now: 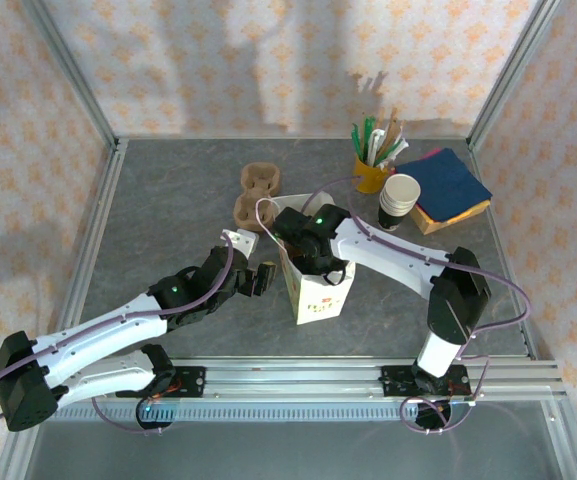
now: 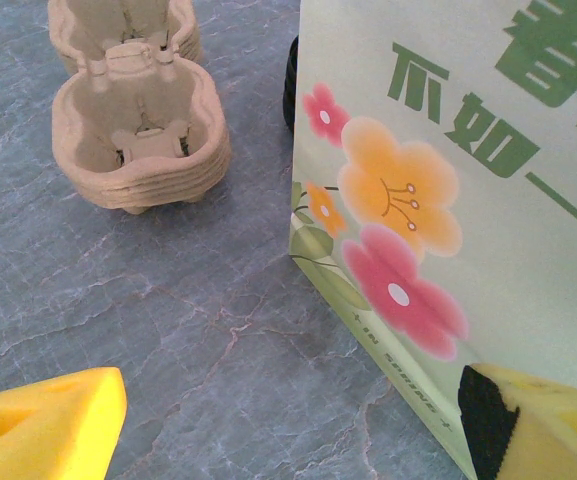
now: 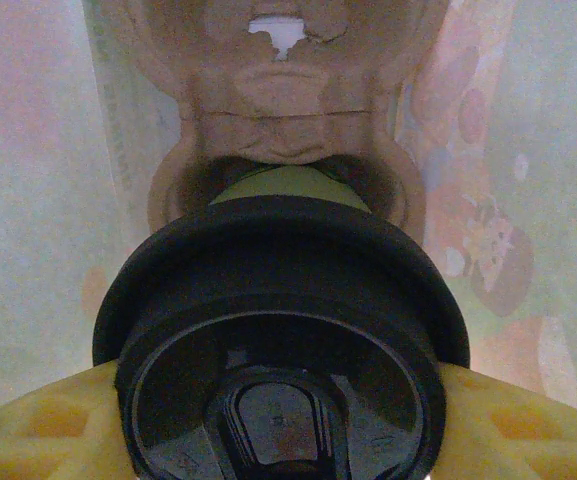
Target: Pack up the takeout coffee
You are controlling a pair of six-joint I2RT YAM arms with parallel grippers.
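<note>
We logged a flowered paper bag (image 1: 313, 300) standing upright at the centre, stacked cardboard cup carriers (image 1: 258, 192) behind it, and at far right a yellow cup of straws (image 1: 371, 175), stacked white cups (image 1: 399, 198) and folded napkins (image 1: 451, 183).

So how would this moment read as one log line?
right gripper: holding coffee cup at cup tray inside paper bag | left gripper: open, beside bag | cup: not yet released

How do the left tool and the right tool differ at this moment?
The left tool is open and empty; the right tool is closed around the lidded takeout coffee cup. The left tool sits outside the paper bag, raised beside it; the right tool reaches down inside it. Both have yellow fingers.
</note>
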